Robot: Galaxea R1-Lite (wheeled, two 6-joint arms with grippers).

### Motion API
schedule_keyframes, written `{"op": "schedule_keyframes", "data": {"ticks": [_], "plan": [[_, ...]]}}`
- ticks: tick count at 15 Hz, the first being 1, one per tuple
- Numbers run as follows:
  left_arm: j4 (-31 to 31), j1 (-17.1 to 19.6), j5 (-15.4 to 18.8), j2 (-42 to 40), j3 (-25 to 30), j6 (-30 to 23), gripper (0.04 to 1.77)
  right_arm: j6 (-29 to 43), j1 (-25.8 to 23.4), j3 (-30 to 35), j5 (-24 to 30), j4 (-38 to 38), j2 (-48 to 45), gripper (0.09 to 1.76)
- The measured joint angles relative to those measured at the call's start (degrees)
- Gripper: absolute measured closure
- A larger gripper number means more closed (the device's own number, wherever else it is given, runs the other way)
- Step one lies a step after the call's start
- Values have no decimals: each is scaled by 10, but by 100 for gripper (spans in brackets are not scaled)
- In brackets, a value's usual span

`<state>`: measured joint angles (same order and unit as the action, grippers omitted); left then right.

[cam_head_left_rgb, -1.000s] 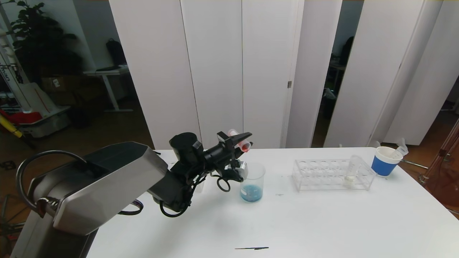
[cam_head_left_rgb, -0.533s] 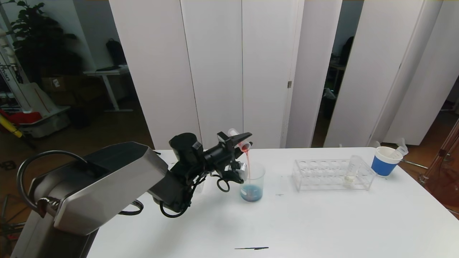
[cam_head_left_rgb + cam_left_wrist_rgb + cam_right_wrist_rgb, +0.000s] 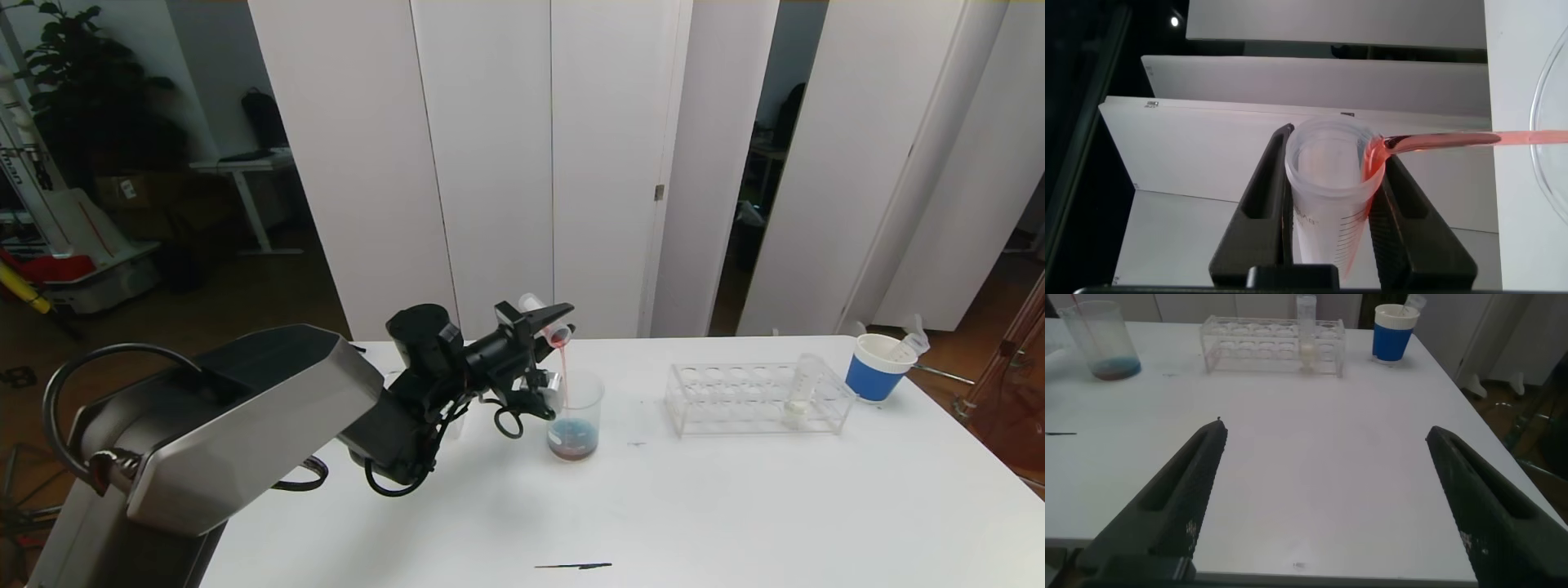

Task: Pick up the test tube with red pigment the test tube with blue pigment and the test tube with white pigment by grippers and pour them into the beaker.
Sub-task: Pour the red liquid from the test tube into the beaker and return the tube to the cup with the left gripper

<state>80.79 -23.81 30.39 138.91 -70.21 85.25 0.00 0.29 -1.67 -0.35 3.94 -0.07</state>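
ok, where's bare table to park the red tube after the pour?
Widest bare patch: the near half of the table, in front of the rack, with only a thin dark sliver near the front edge. A narrower gap lies between beaker and rack. Crowded: around the left gripper pouring over the beaker, and the rack-to-cup corner.

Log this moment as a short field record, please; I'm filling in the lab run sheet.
left pincer: shut on the test tube with red pigment, tipped over the beaker
pour: red stream falling into the beaker
beaker contents: blue liquid, reddish at the bottom
test tube with white pigment: in the rack
right pincer: open, holding nothing, above the table
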Motion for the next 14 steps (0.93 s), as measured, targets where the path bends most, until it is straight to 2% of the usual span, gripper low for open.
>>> {"op": "schedule_keyframes", "data": {"ticks": [14], "plan": [[3, 0, 2, 3, -1, 5, 120, 0, 0, 0, 0, 0, 0, 10]]}}
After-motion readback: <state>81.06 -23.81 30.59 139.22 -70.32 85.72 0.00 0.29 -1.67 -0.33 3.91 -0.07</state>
